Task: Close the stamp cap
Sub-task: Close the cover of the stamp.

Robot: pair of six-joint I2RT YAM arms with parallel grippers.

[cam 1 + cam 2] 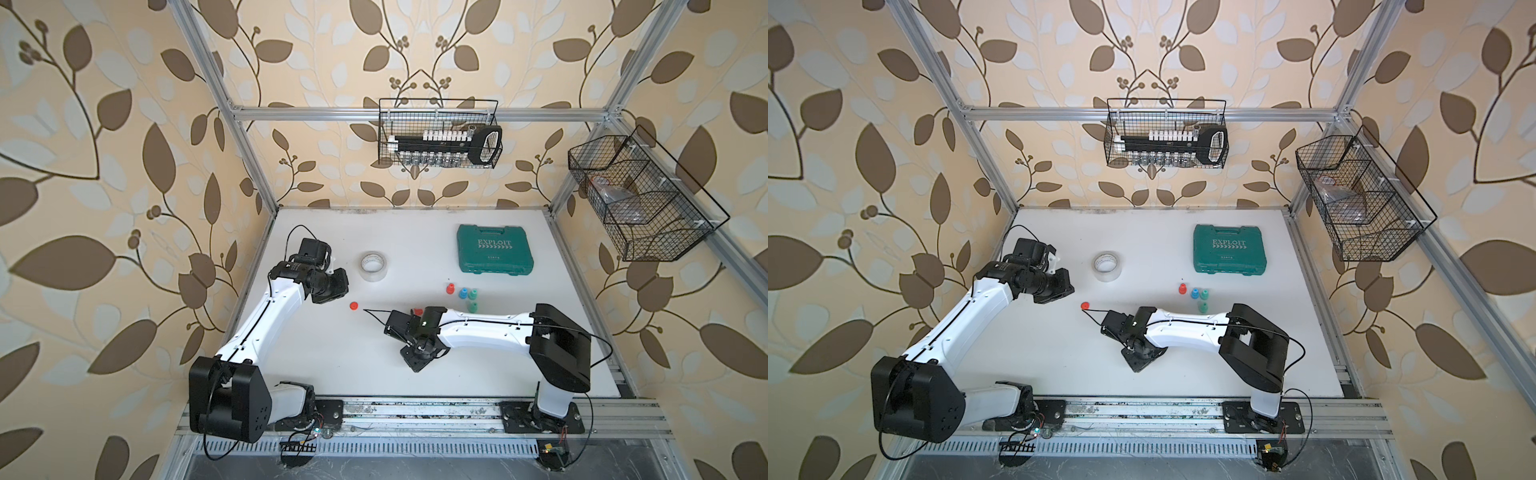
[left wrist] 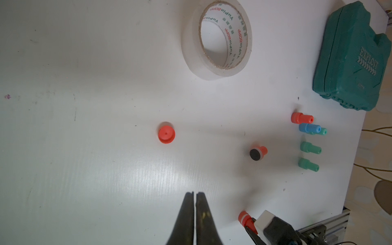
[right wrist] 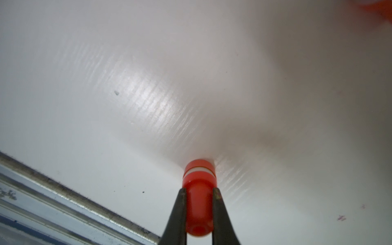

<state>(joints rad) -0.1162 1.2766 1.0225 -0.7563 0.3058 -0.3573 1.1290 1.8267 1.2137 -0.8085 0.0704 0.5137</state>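
Red stamp (image 3: 199, 178) clamped in R gripper (image 3: 199, 191); L gripper (image 2: 194, 195) pinched together, empty

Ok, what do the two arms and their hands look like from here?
Both arms, left arm and right arm, have white shells between boxy black joints, with a thin black cable running along each. The left hand and right hand each end in two slim black fingers tapering to the tip. A small green light glows on the right wrist.

The stamp (image 3: 198, 176) between the black jaws of the right gripper (image 3: 199, 190) is red, banded white. The cap (image 2: 166, 134) ahead of the left gripper (image 2: 194, 194) is plain red.
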